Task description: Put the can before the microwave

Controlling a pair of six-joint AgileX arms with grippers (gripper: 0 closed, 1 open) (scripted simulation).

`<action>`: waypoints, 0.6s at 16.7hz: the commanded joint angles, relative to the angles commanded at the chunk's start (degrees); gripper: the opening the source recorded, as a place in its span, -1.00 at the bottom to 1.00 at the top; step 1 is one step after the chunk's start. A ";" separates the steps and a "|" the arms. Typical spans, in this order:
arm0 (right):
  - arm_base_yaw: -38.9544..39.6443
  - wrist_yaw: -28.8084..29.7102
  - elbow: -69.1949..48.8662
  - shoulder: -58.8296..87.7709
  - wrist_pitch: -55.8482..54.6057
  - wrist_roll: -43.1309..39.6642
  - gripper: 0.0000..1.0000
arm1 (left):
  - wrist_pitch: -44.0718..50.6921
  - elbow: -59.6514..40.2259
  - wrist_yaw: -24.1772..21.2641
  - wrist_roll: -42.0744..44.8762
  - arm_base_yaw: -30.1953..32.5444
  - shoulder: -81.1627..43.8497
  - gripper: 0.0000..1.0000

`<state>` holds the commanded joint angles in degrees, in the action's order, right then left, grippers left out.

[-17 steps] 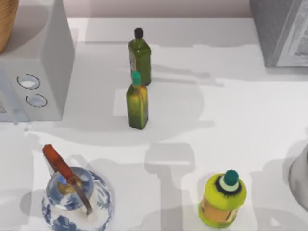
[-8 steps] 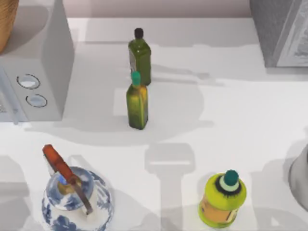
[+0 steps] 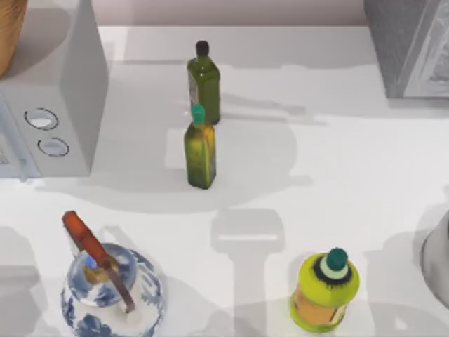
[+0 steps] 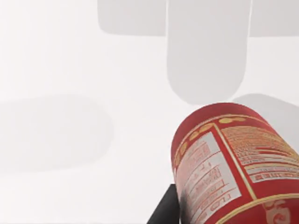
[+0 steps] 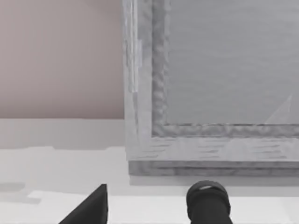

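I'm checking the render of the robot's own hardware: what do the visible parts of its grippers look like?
Little shows. In the left wrist view, the left gripper appears as a plain matte black angular piece, unmarked. In the right wrist view, the right gripper shows a black pointed wedge finger beside an object's black rounded top. No cables or markings visible.

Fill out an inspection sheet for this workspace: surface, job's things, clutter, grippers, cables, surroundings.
Surface: white table, shadowed in patches.
Job's things: red can close before the left wrist camera, above the table; microwave at the table's left, dials facing front.
Clutter: two green bottles mid-table; yellow-green bottle front right; blue-and-white teapot front left.
Grippers: a dark finger beside the can in the left wrist view; right gripper near the speckled grey box.
Cables: nothing seen.
Surroundings: beige wall behind.
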<state>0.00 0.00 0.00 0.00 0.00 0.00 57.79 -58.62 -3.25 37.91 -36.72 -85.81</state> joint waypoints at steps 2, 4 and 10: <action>0.00 0.00 0.00 0.00 0.00 0.00 1.00 | -0.68 0.50 -0.03 -0.03 -0.05 -0.22 -1.00; 0.00 0.00 0.00 0.00 0.00 0.00 1.00 | -1.13 0.82 -0.05 -0.05 -0.10 -0.41 -1.00; 0.00 0.00 0.00 0.00 0.00 0.00 1.00 | -1.13 0.82 -0.05 -0.05 -0.10 -0.41 -0.40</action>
<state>0.00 0.00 0.00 0.00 0.00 0.00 56.66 -57.79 -3.30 37.86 -36.83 -86.22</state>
